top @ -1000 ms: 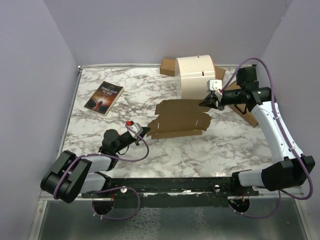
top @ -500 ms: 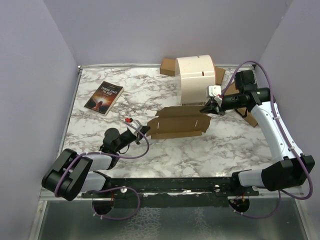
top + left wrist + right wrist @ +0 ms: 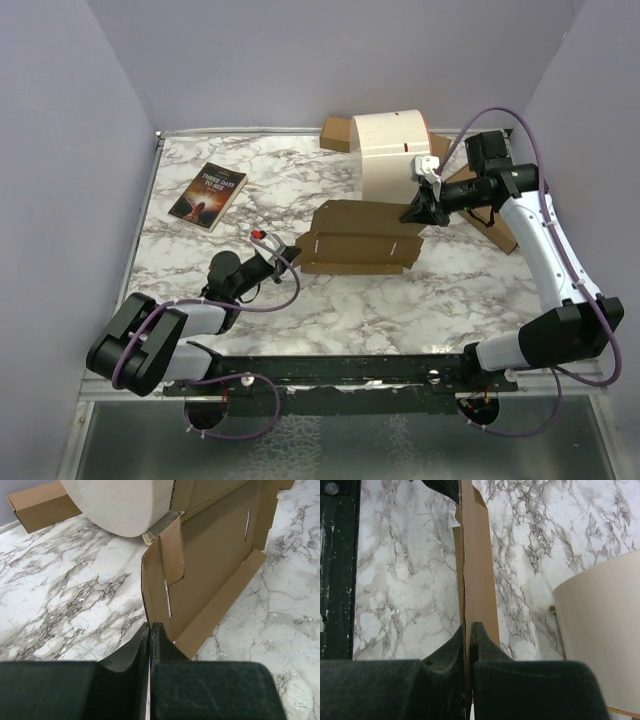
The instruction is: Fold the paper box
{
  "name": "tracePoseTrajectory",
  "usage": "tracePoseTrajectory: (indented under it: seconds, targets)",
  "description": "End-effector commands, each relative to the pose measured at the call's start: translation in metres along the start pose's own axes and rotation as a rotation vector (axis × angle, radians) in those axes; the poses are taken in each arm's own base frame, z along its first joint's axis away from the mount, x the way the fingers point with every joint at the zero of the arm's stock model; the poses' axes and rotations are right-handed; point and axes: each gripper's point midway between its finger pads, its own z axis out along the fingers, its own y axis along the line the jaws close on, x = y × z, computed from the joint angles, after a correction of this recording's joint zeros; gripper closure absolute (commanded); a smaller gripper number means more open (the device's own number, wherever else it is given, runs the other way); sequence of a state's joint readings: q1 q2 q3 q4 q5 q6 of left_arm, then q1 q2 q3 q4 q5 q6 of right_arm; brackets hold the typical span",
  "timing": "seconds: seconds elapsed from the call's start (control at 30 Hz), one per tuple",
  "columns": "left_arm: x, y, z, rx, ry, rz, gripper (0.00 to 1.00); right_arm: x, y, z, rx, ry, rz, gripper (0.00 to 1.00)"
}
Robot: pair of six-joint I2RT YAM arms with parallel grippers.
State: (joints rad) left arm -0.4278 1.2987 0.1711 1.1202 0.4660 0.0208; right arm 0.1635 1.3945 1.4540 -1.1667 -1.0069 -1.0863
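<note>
Centre of the top view: the paper box [image 3: 360, 240] sits partly folded. The left gripper [image 3: 284, 262] pinches its lower-left corner, and the right gripper [image 3: 410, 213] pinches its upper-right edge.

I am working in a robot test cell in a lab, not a lived-in room. A marble-patterned table [image 3: 400, 300] is boxed in on three sides by plain lavender walls [image 3: 300, 60] that rise straight from its edges. Along the table's near edge runs a black mounting rail [image 3: 330, 372], with the left arm [image 3: 170, 335] and right arm [image 3: 555, 260] bolted to it. Bare purple cables [image 3: 497, 110] loop loose above the table. Only a few props sit on the table, among them a book [image 3: 207, 195] near its far left corner.
</note>
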Motion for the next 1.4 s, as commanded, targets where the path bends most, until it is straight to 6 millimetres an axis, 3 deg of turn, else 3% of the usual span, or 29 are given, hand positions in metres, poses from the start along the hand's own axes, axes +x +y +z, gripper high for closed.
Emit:
tracePoseTrajectory:
  seconds: [0.0, 0.57, 0.87, 1.0, 1.2, 1.37]
  targets:
    - [-0.011, 0.005, 0.01, 0.004, -0.028, 0.037, 1.0, 0.006, -0.004, -0.001, 0.004, 0.051, 0.138, 0.99]
    - [-0.001, 0.009, 0.019, -0.003, -0.002, -0.01, 1.0, 0.034, -0.008, 0.014, -0.005, 0.123, 0.278, 0.99]
    - [0.006, 0.008, 0.017, -0.015, 0.037, -0.068, 0.95, 0.044, 0.009, 0.013, -0.027, 0.143, 0.273, 0.99]
    - [0.003, 0.006, 0.016, -0.014, 0.031, -0.092, 0.89, 0.044, 0.01, 0.011, -0.017, 0.147, 0.264, 0.99]
    - [0.003, 0.003, 0.011, -0.014, 0.039, -0.117, 0.88, 0.039, 0.012, 0.009, -0.017, 0.137, 0.254, 0.99]
    - [0.006, 0.002, 0.011, -0.01, 0.05, -0.121, 0.97, 0.028, 0.016, 0.006, -0.026, 0.106, 0.245, 0.99]
